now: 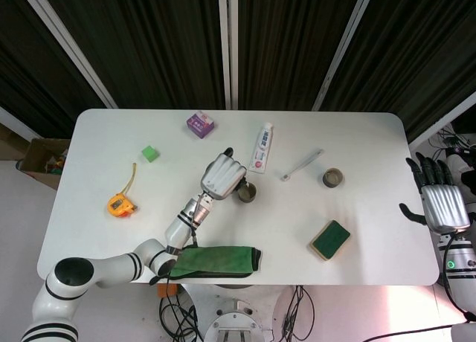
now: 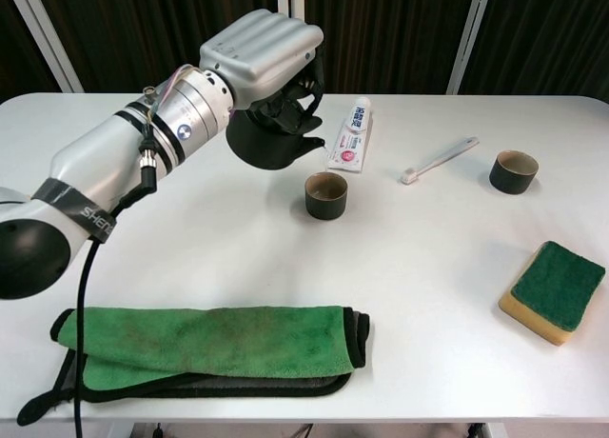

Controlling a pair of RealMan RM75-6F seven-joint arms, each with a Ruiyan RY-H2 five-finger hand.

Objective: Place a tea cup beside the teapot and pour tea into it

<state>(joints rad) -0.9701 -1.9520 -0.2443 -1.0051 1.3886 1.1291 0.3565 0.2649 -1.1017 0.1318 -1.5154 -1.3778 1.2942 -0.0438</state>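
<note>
My left hand (image 2: 262, 52) (image 1: 221, 175) grips a dark teapot (image 2: 269, 138) by its top and holds it in the air, tilted with its spout toward a dark tea cup (image 2: 325, 195) (image 1: 247, 192) standing just to its right on the white table (image 2: 428, 267). In the head view the hand hides most of the teapot. A second dark cup (image 2: 514, 171) (image 1: 332, 178) stands far to the right. My right hand (image 1: 439, 197) hangs off the table's right edge with its fingers spread and nothing in it.
A toothpaste tube (image 2: 352, 148) and a toothbrush (image 2: 440, 159) lie behind the cups. A green-topped sponge (image 2: 555, 291) sits at the right. A folded green cloth (image 2: 209, 348) lies at the front edge. A tape measure (image 1: 120, 204), green cube (image 1: 151, 154) and purple box (image 1: 199, 123) sit further left.
</note>
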